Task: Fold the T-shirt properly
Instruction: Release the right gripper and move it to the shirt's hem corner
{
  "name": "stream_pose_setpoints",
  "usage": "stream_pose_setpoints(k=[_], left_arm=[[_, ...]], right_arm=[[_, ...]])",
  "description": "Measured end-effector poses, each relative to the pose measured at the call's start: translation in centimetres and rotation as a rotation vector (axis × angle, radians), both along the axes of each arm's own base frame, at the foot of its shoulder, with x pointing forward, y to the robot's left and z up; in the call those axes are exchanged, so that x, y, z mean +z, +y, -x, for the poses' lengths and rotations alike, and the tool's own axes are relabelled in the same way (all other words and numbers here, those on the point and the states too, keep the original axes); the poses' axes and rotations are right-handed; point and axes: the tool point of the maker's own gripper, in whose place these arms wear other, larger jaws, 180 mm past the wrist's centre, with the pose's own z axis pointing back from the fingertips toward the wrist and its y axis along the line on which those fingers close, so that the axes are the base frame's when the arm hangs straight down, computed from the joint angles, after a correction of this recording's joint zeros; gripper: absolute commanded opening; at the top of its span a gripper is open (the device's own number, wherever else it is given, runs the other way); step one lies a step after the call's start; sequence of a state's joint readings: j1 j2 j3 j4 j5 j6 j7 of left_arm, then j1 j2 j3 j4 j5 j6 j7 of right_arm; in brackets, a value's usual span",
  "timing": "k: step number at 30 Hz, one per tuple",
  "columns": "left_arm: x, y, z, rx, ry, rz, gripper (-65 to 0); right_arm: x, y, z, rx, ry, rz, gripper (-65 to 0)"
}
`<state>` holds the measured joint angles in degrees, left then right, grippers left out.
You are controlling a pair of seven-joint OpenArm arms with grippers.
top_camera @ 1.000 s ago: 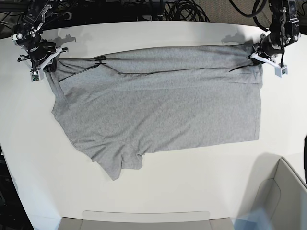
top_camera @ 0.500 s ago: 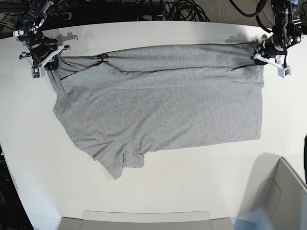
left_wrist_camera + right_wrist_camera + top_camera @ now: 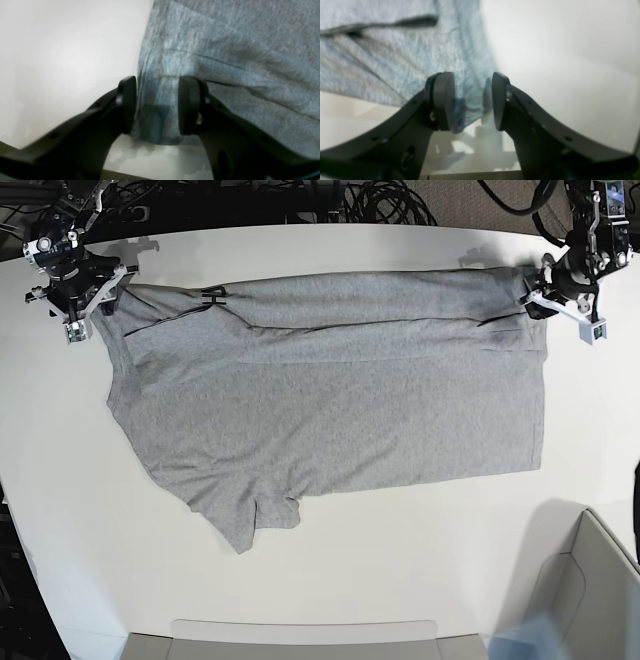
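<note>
Grey T-shirt [image 3: 330, 390]: far edge folded over, lying flat.
Left gripper [image 3: 156, 106]: jaws apart, above the hem corner.
Right gripper [image 3: 471, 100]: jaws apart, cloth below.
Next: probably lift clear, regrip for another fold.

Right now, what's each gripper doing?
Left gripper: open, empty, above the T-shirt edge.
Right gripper: open, empty, above the shirt edge.

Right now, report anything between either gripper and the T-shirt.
Nothing visible. The left gripper and right gripper are each above an edge of the T-shirt with jaws apart, cloth directly below the pads.
</note>
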<state>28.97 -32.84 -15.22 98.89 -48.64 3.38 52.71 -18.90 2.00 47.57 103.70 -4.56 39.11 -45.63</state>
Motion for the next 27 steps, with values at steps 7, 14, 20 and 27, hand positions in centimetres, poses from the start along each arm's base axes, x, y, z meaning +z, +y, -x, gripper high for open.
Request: stream_pose_setpoints(k=[7,14,20,27], left_arm=[[0.7,1.2,-0.1,0.034,-0.02,-0.013,-38.7],[1.7,0.4,-0.8,0.011,-0.051,-0.013,-38.7],[5.1,-1.6,-3.9,-0.058,-0.179,-0.014,-38.7],[6.3,-3.8,-7.2,-0.033,-0.275,0.061,-38.7]], right_arm=[[0.7,-0.1,-0.8,0.002,-0.025,0.009,-39.3],[1.7,-0.2,-2.3,-0.002,-0.061,0.018,-39.4],[6.9,0.5,-8.4,0.035,-0.245,0.052,-39.5],[4.8,5.3,-16.3,0.202,-0.207,-0.046,-39.5]])
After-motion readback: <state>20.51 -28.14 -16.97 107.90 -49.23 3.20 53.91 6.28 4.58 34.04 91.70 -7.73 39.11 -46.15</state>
